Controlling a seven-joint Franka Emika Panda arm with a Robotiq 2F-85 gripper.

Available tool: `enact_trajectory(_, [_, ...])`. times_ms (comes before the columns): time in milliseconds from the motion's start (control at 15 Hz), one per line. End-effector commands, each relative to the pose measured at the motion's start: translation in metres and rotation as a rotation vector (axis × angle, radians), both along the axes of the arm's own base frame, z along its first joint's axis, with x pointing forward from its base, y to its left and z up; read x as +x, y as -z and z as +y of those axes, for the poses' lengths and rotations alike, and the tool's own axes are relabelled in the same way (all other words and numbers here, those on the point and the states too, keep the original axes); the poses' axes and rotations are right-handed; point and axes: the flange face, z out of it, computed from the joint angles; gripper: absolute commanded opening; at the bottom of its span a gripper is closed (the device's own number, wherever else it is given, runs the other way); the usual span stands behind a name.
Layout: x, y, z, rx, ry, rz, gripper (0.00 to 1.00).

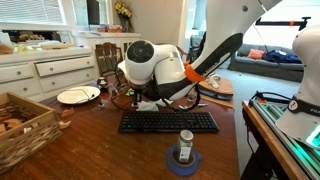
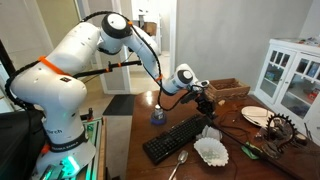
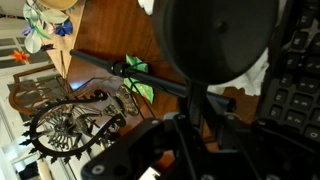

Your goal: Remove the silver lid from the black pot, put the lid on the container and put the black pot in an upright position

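- Above the dark wooden worktop [image 1: 100, 140], right under the wrist camera, the gripper held the black pot [image 3: 220, 35]. Its round dark face filled the top of the wrist view, and I could not tell whether that face was the mouth or the base.
- A separate long straight pole [image 3: 110, 66] ran out toward the left of that view and crossed a green scrap [image 3: 138, 85].
- Something white [image 3: 262, 70] showed past the pot's rim on the keyboard side.
- The end effector [image 2: 204, 104] held the pot close to where the handle met the body. Its dark fingers blurred together at the bottom of the wrist view, closed on the pot.
- A black keyboard [image 1: 168, 122] lay just beside the pot.
- A spoked metal ornament [image 3: 65, 125] sat near the pole.
- Farther out in an exterior view were a white plate [image 1: 78, 95], a wicker basket [image 1: 20, 125] and a blue tape roll [image 1: 185, 158] with a small bottle [image 1: 186, 140] standing in it.
- In an exterior view, a pleated white bowl [image 2: 212, 150] and a spoon [image 2: 178, 165] lay near the keyboard's end.
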Motion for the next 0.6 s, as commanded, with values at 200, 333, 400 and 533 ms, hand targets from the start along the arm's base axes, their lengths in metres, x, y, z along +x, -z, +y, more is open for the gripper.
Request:
enact_trajectory(200, [-0.0071,-0.0048,-0.0067,-0.192,-0.031,0.077,0.06])
enact_trajectory(333, [-0.0082,-0.0057,-0.0097,-0.232,-0.042,0.103,0.06])
enact_trajectory(400, [-0.0089,-0.0057,-0.0103,-0.245,-0.046,0.116,0.06])
enact_trajectory(533, [-0.0110,-0.0049,-0.0090,-0.250,-0.064,0.148,0.06])
